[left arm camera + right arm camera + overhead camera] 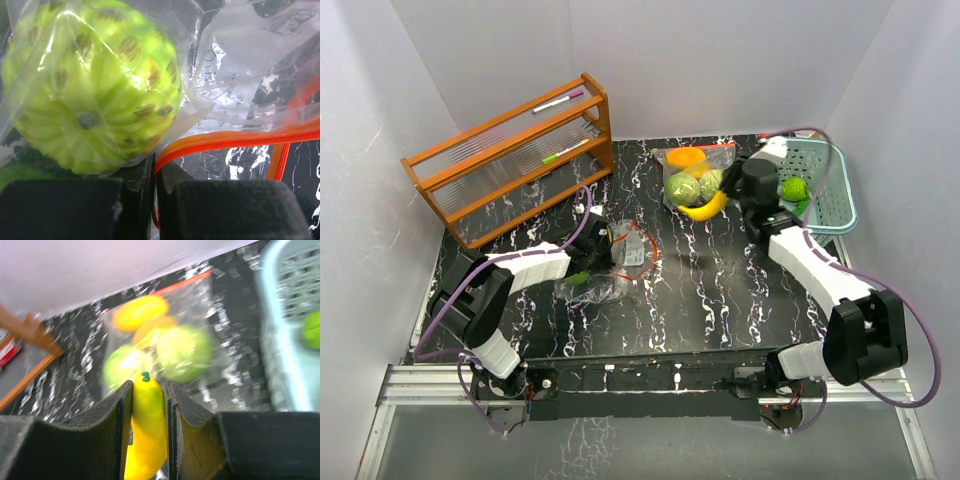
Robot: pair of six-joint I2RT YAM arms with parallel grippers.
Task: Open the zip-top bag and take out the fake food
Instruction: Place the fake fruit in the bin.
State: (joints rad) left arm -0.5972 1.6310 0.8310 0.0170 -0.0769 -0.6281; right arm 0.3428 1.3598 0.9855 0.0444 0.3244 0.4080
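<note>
Clear plastic with an orange zip strip: this zip-top bag (240, 60) is held by the left gripper (155, 175), whose jaws are pressed together on the film and strip at the bag's edge. Directly ahead of the left fingertips, touching them through the film, sits a round yellow-green ball (95, 85). It is inside the bag.

The right gripper (149, 390) is closed narrowly on the banana (147, 430), which stands lengthwise between both pads with its green stem tip pointing away from the wrist. Just beyond the fingertips lies a second bag (200, 295), its red-orange strip on the side farthest from the hand.

Contents:
- Second bag: orange-yellow pieces (140, 312) at the end far from the hand, and two round green pieces (184, 352) nearer, just past the banana tip.
- Basket (272, 340), to the right of the right hand: two green pieces, one round and bright, the other darker.
- Zip-top bag at the left hand: the yellow-green ball. Other contents cannot be determined.

Progress, as a judgement:
- Done: two green pieces appear removed and deposited in the basket.
- In hand: the banana. Whether it is fully clear of the plastic cannot be determined.
- Remaining: the orange-yellow and green pieces in the second bag, and the ball in the zip-top bag.
- Estimate: well under half complete.
</note>
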